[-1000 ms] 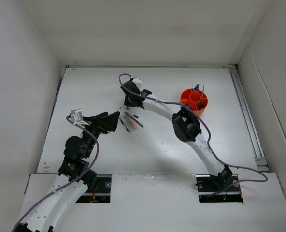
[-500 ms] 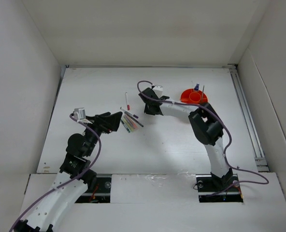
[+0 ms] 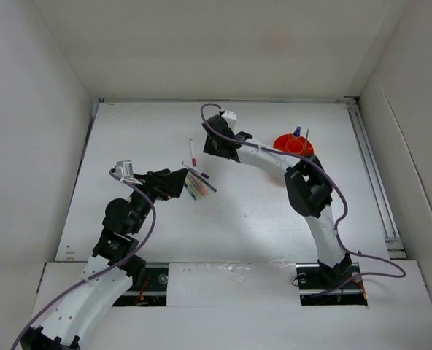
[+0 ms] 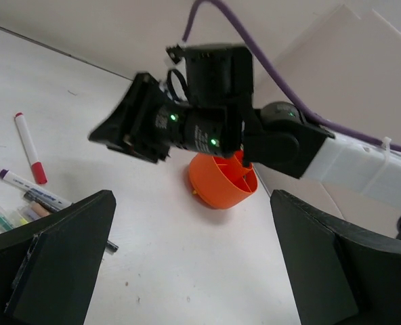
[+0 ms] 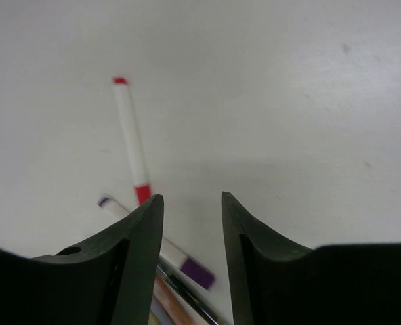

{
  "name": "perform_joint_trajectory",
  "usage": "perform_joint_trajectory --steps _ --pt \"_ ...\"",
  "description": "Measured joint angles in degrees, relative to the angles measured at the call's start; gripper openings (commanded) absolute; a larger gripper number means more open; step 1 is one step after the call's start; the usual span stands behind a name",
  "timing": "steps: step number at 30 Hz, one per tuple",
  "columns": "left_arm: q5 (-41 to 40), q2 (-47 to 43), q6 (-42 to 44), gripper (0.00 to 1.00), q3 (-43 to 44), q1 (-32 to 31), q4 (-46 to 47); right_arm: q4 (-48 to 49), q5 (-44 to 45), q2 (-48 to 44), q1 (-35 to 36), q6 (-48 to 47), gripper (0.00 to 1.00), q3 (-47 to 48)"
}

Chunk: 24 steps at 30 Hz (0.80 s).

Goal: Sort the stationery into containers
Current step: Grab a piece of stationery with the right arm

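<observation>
1. The right arm's fingers [image 5: 136,264] stand partway apart with nothing between them. Bare tabletop [image 5: 288,101] shows through the gap. To me that looks like a setting for a slim pen, made ready for a pick.
2. Just ahead of those fingers, nearer the one on the left of the wrist view, lies the white marker with a red tip [image 5: 131,135]. It lies flat and apart from the rest. With room for a finger on either side, it looks like the easy one to take.
3. Closer in, a white pen with purple ends [image 5: 187,265] runs slantwise and is partly hidden behind that same finger. The pile of coloured pens [image 3: 195,184] begins under the fingers. They are packed side by side, so I'd guess one is awkward to pick out alone.
4. The left arm's fingers [image 4: 58,264] are spread as wide as they go and hold nothing. They hover above the tabletop, with the pile off to their left. I take it this arm is standing by.
5. The orange tub [image 4: 221,193] sits well beyond the left fingers and behind the right ones, back along that arm. A couple of things stick up from it. Anything picked here would have to travel back to it.
</observation>
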Motion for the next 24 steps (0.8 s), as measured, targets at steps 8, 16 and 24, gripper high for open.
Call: perform_joint_trajectory --steps 8,16,24 --pt "-0.02 -0.48 -0.02 1.00 -0.02 0.00 -0.11 -5.18 -1.92 18.73 2.58 -4.17 0.52 27.50" --pt "-0.26 -1.20 -0.02 1.00 -0.02 0.00 -0.09 -9.55 -2.12 22.64 4.87 -5.90 0.34 30.56" --pt "-0.24 -1.11 -0.02 1.00 -0.02 0.00 -0.11 -8.85 1.01 20.37 4.50 -5.62 0.00 26.01"
